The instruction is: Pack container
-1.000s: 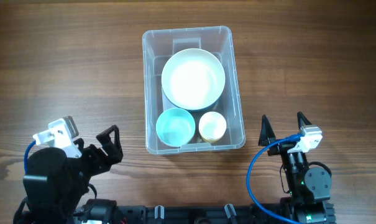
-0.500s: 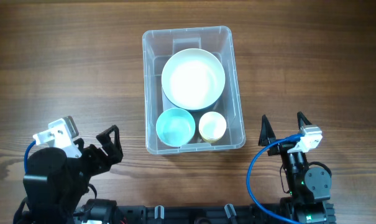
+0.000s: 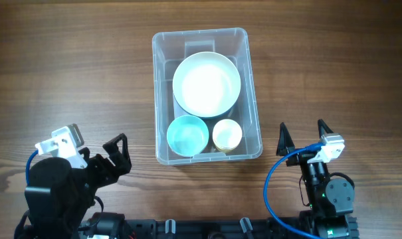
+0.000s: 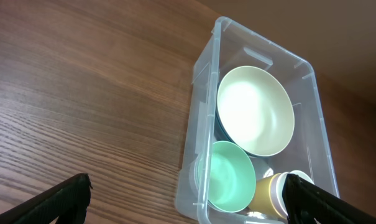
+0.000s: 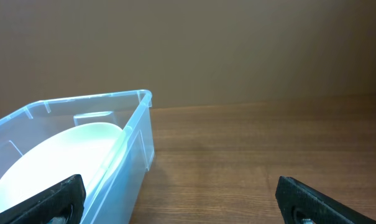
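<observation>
So the bin point(image 3: 156, 93) sits mid-counter point(image 3: 68, 66), with open wood on every side. A big white bowl point(image 3: 206, 83) fills its far end, with a teal bowl point(image 3: 187, 135) and a cup point(image 3: 227, 134) nearer. The left fingers point(image 4: 63, 196) and right fingers point(image 3: 282, 138) are spread wide, holding nothing, near its front corners. The right wrist view catches only the big bowl.

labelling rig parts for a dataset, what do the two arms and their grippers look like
Both arms are matte black. Each wrist carries a small white block and a looping blue cable. The left gripper and right gripper have black fingers that taper to points. No markings are legible.
</observation>
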Available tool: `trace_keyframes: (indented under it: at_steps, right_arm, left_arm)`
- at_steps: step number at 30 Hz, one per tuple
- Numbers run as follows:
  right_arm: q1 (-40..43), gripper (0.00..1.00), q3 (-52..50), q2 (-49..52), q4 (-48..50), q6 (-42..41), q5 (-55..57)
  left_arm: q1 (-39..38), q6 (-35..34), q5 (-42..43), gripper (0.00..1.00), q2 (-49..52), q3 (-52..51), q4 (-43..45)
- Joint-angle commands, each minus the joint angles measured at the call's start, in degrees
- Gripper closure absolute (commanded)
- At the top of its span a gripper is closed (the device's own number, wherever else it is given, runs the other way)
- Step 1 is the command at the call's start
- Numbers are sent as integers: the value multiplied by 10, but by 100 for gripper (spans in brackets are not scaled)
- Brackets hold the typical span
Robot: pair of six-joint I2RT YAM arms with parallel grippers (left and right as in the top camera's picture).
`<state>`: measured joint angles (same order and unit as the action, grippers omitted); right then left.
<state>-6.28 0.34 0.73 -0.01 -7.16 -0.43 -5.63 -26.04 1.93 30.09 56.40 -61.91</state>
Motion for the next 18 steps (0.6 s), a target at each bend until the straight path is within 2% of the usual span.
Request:
trace_keyframes:
  at_steps: [1,6,10,18]
  right_arm:
    - [-2,0,0,-3,3,10,-9]
    - [-2,0,0,-3,3,10,-9]
    - [-2,0,0,-3,3,10,-9]
    - [-2,0,0,-3,2,10,-9]
  left_arm:
    - [-3,15,-15,0,-3,-3,-3]
    - [2,34,-29,0,-23,-10,-51]
    - [4,64,-36,0,-100,-76,-33]
    - [30,64,-45,0,-264,-278,104]
